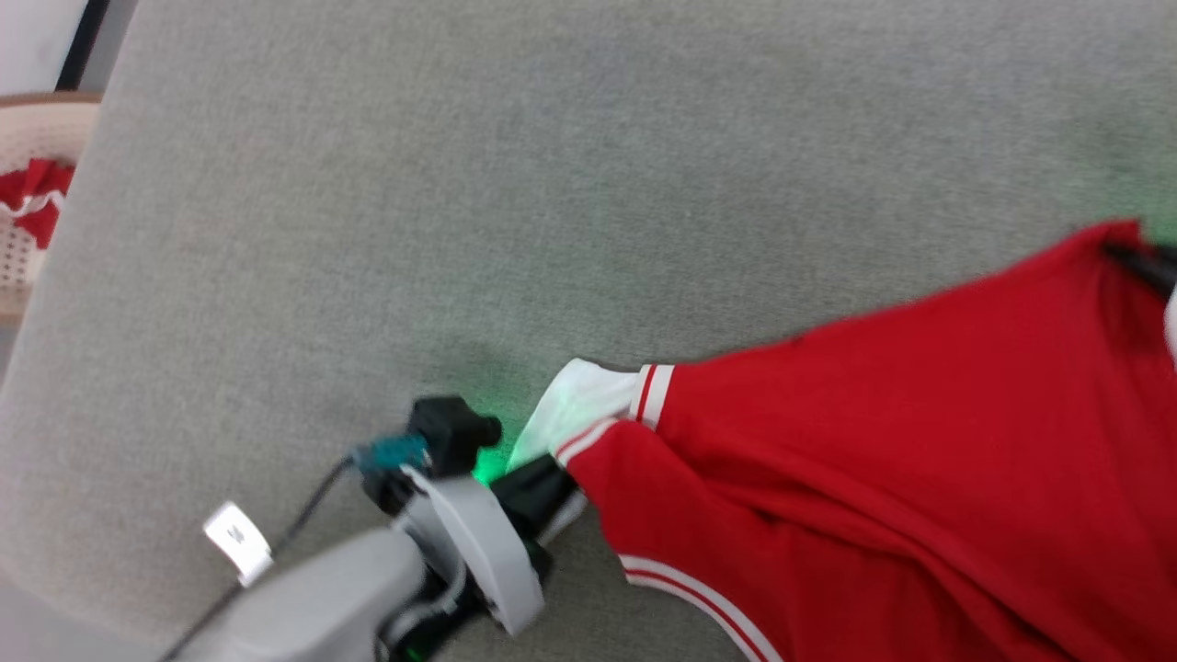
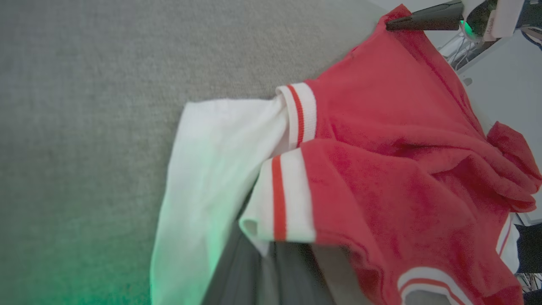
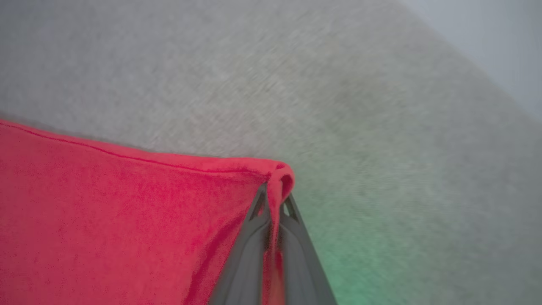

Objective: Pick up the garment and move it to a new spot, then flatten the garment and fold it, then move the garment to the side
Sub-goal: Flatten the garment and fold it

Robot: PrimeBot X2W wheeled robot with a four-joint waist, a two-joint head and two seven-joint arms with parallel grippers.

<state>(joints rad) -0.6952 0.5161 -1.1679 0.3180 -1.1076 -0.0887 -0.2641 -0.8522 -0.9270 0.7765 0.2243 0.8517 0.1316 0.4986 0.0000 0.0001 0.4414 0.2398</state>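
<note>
Head view, near left: found the left gripper point(image 1: 544, 489) pressed together on the white-trimmed sleeve end of the garment point(image 1: 874, 441), over the near-left part of the grey fabric surface point(image 1: 460, 184). Farther right, saw the right gripper point(image 1: 1145, 262) pinching a thin fold of red hem, with the cloth drawn taut between the two. Judged that slim right-hand pinch likeliest to slip under further pull, dropping that edge in a heap. Noted, far left, a beige basket point(image 1: 28, 129).

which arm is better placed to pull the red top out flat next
Probably left: the left fingers pinch the garment by its white sleeve end, with bare grey surface beside them. The right fingers, shut on a red corner, sit near the surface's edge.
</note>
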